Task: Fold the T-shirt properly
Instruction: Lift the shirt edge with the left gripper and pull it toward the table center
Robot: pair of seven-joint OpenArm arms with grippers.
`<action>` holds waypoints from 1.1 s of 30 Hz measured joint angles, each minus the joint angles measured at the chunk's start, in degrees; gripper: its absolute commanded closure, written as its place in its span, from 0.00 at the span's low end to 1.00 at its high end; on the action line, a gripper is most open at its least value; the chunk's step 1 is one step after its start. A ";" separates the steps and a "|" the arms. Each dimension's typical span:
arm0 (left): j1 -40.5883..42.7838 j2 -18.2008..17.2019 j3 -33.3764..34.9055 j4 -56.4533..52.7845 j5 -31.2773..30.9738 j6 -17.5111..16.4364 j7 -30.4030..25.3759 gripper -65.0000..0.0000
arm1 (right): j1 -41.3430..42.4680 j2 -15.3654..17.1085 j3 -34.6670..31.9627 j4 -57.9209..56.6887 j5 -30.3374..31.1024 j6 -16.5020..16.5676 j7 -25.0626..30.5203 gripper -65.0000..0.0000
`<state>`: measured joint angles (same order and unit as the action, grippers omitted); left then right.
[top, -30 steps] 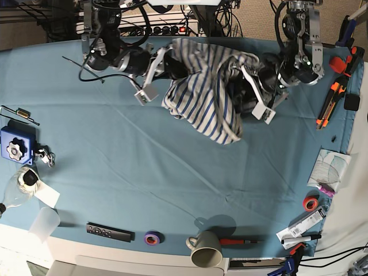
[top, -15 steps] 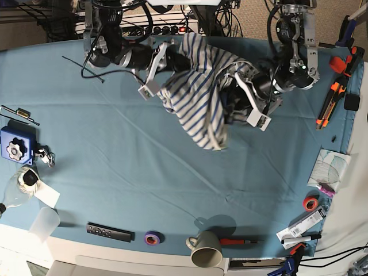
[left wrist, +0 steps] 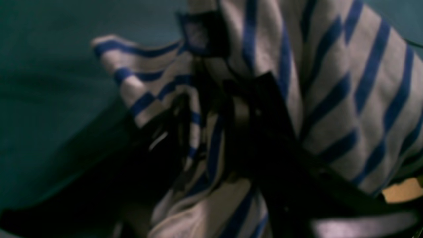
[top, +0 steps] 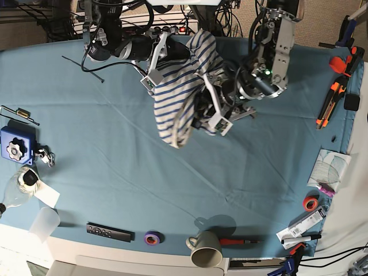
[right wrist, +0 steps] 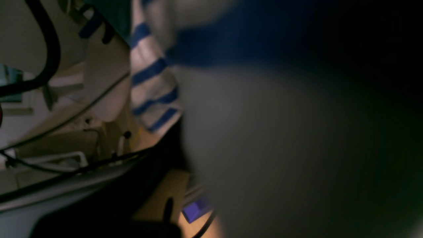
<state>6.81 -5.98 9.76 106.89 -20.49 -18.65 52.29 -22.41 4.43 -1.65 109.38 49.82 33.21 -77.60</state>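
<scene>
The white T-shirt with blue stripes [top: 181,95] hangs bunched between my two grippers, lifted off the teal table cloth [top: 115,167], its lower end dangling left of centre. My left gripper [top: 211,112] holds the shirt's right side. In the left wrist view its dark fingers [left wrist: 264,109] pinch the striped fabric [left wrist: 347,99] below a small dark label [left wrist: 201,33]. My right gripper [top: 172,53] is at the shirt's upper left, shut on it. In the right wrist view blurred fabric [right wrist: 152,82] fills most of the frame and hides the fingers.
Along the front edge lie a mug [top: 206,249], a purple tape roll [top: 152,237], a black remote [top: 109,232] and a plastic cup [top: 44,223]. A blue device [top: 14,145] is at the left. Orange cutters [top: 329,106] and an orange tape roll [top: 311,203] are at the right.
The left arm has moved toward the base view's left with the shirt. The left arm swung in toward the table's middle, and the shirt now hangs narrower and further left.
</scene>
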 measured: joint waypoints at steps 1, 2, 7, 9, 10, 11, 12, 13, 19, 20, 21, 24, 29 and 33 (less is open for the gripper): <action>-0.11 0.83 0.04 -0.11 0.66 0.02 -0.07 0.72 | 0.02 0.00 0.00 0.61 -0.31 0.00 -0.17 0.97; -0.31 1.57 0.04 -0.42 0.83 0.02 -0.11 0.72 | 0.04 0.00 -0.02 1.22 -0.50 -0.02 -0.20 0.97; -2.80 4.72 0.02 -5.22 0.72 -0.37 -0.17 0.72 | 0.02 0.00 -0.02 2.40 -4.04 0.02 -0.17 0.97; -4.28 5.53 0.02 -7.93 0.52 -0.98 -0.46 0.72 | 0.04 0.00 0.20 2.40 -4.37 0.02 -0.22 0.97; -5.16 5.79 0.04 -9.33 0.31 -1.66 -0.55 0.72 | 0.04 0.00 0.55 2.43 -4.35 0.02 -0.22 0.97; -5.95 5.81 0.33 -10.38 0.04 -1.75 -0.57 0.72 | 0.04 0.00 0.85 2.43 -4.33 0.02 -0.22 0.97; -6.60 5.81 0.59 -11.06 -0.44 -1.73 -0.55 0.72 | 0.04 0.00 1.18 2.43 -4.33 0.02 -0.39 0.97; -7.08 5.81 0.72 -11.45 -0.81 -1.70 -0.33 0.72 | 0.04 0.00 1.60 2.43 -4.31 0.04 -0.39 0.97; -7.80 5.84 1.11 -11.56 -1.18 -1.70 0.28 0.72 | 0.02 -0.02 5.75 2.43 -1.68 1.11 -2.08 0.97; -7.80 5.81 1.11 -11.56 -1.18 -1.70 0.17 0.72 | 0.04 0.00 6.82 2.43 0.68 2.23 -3.48 0.97; -7.80 5.81 1.11 -11.56 -1.18 -1.70 0.11 0.72 | 0.00 0.02 7.78 2.40 3.48 4.15 -3.78 0.97; -7.82 5.84 1.11 -11.56 -1.18 -1.70 0.09 0.72 | -0.31 0.96 9.51 2.40 10.36 6.38 -3.56 0.97; -7.80 5.90 1.20 -11.56 -1.20 -1.70 -0.20 0.72 | -2.54 4.04 13.73 2.40 13.29 6.51 -3.61 0.97; -7.87 5.97 1.22 -11.63 -1.36 -1.70 -0.31 0.72 | -4.96 8.13 17.84 4.04 19.02 6.49 -3.56 0.97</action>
<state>-1.06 -0.01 10.98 95.26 -21.85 -20.36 51.99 -27.38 12.56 16.19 113.43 68.84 39.70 -81.17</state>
